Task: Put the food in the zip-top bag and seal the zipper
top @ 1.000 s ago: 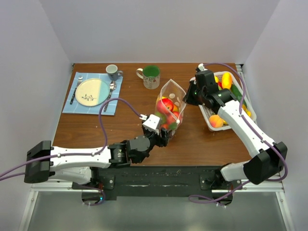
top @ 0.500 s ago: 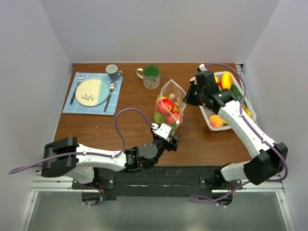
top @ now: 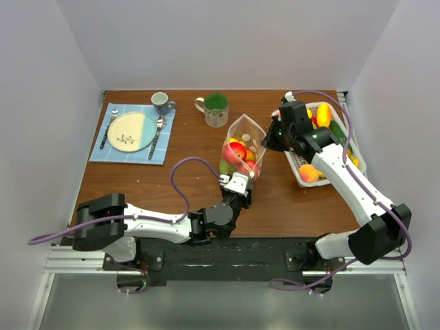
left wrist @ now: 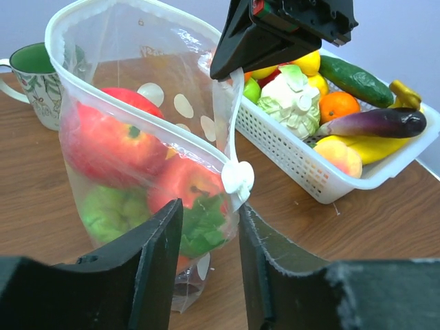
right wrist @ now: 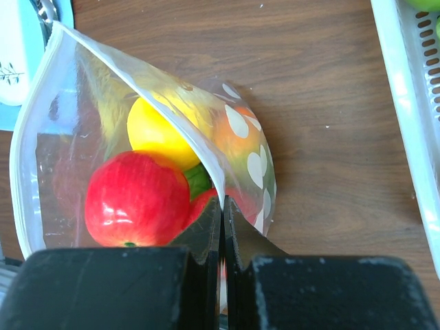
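Note:
The zip-top bag (top: 242, 150) stands upright mid-table with its mouth open. It holds food: red apples (left wrist: 113, 141), a yellow piece (right wrist: 161, 129) and green pieces (left wrist: 199, 230). My right gripper (top: 269, 141) is shut on the bag's rim at its right side; in the right wrist view the pinch (right wrist: 223, 203) is on the pale rim. The zipper (left wrist: 232, 127) runs down from there to a white slider (left wrist: 237, 177). My left gripper (left wrist: 208, 210) is open, its jaws just below the slider at the bag's near corner. It also shows in the top view (top: 245, 194).
A white slatted basket (top: 302, 173) of more toy fruit and vegetables stands right of the bag. A green mug (top: 216, 108) is behind the bag. A small grey cup (top: 162, 102), a plate (top: 130, 131) and cutlery on a blue mat (top: 103, 152) lie far left.
My left gripper has moved right and forward to the bag's near corner, and its arm has swung in along the front edge. The right gripper and the bag have stayed still.

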